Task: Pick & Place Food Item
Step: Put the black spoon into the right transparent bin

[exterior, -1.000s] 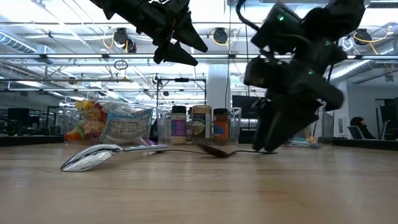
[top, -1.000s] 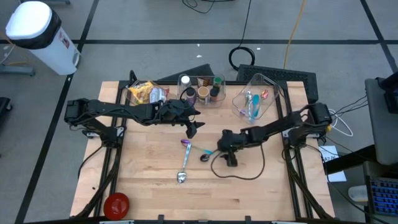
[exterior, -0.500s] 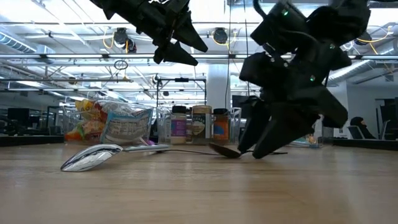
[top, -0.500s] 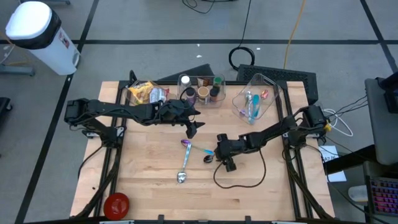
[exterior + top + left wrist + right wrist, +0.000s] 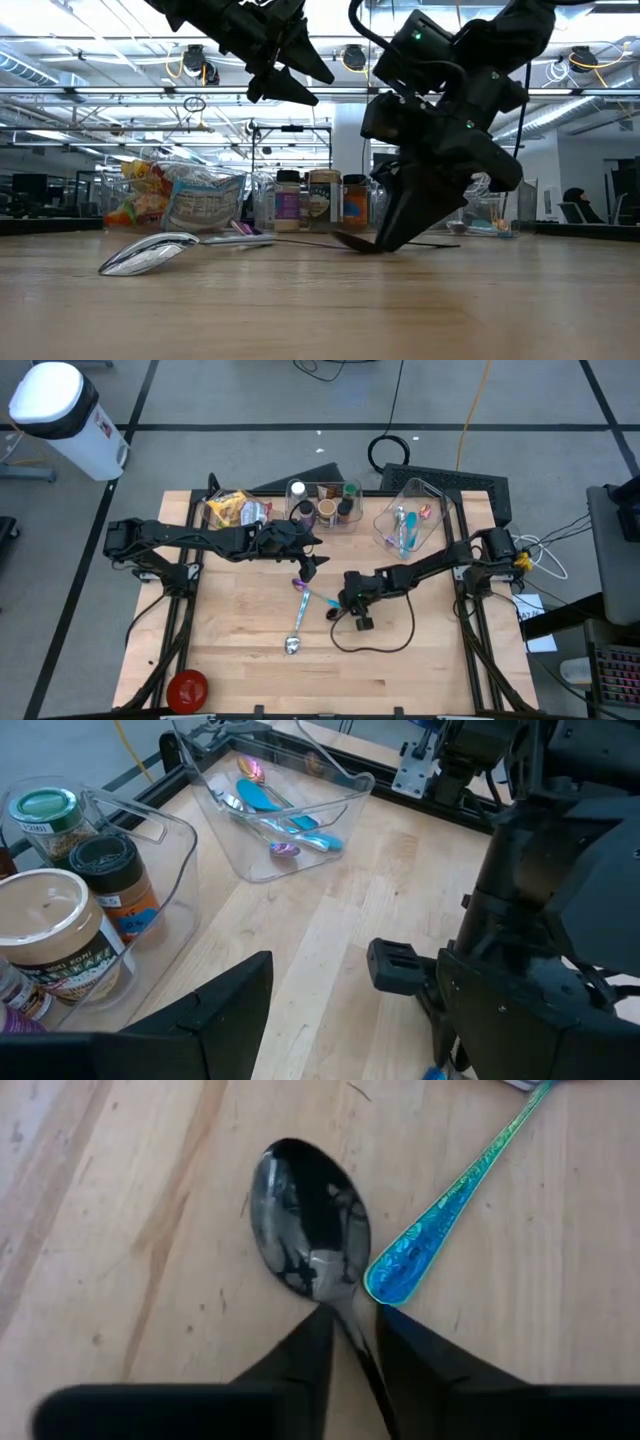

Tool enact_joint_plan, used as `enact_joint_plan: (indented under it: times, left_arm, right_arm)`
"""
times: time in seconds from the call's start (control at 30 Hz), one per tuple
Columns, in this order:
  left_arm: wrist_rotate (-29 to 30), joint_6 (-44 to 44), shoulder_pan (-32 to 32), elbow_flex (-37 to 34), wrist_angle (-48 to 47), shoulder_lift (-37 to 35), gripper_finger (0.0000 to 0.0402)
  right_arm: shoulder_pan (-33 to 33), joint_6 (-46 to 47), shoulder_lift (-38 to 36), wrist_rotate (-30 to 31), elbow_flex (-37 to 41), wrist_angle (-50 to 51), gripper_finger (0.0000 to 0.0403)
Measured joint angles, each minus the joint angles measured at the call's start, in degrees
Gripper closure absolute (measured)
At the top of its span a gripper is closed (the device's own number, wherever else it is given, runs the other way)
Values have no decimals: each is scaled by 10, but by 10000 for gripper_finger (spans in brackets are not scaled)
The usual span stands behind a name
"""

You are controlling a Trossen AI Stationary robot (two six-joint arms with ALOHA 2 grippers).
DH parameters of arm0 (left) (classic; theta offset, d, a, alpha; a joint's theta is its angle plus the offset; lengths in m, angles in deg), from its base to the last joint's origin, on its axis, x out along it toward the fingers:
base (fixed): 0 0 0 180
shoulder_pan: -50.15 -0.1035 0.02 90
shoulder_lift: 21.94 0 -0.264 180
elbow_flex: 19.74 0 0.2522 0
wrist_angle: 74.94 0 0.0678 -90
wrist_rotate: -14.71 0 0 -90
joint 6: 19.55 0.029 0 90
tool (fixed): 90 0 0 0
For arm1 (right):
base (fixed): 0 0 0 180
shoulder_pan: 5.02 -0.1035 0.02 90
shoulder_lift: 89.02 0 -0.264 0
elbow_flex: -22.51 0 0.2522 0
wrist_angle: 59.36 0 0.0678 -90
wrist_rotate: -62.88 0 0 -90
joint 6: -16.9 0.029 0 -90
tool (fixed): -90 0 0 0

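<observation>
Right end effector [image 5: 350, 1342]: you are pinching the dark spoon's [image 5: 308, 1217] neck on the surface [image 5: 120, 1230].
Left end effector [image 5: 308, 568]: you are hovering, fingers apart.

A robotics lab or workshop: grey concrete floor [image 5: 250, 400] crossed by tape lines, loose cables [image 5: 392, 452] behind the wooden table [image 5: 240, 660], exposed ceiling pipes and hanging lights [image 5: 352, 57] beyond, far from the pincers.
</observation>
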Motion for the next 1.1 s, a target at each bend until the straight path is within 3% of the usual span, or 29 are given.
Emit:
enact_joint_plan:
  times: [0.17, 0.47, 0.8, 1.1]
  left_arm:
    - [0, 0, 0, 0, 0, 0, 117]
    - [0, 0, 0, 0, 0, 0, 117]
    - [0, 0, 0, 0, 0, 0, 117]
    - [0, 0, 0, 0, 0, 0, 117]
  right_arm:
    - [0, -13, 0, -2, 0, 15, 392]
    - [4, -42, -27, -32, 0, 35, 398]
    - [-27, 5, -185, -27, 5, 70, 401]
    - [-56, 10, -361, 64, 84, 4, 402]
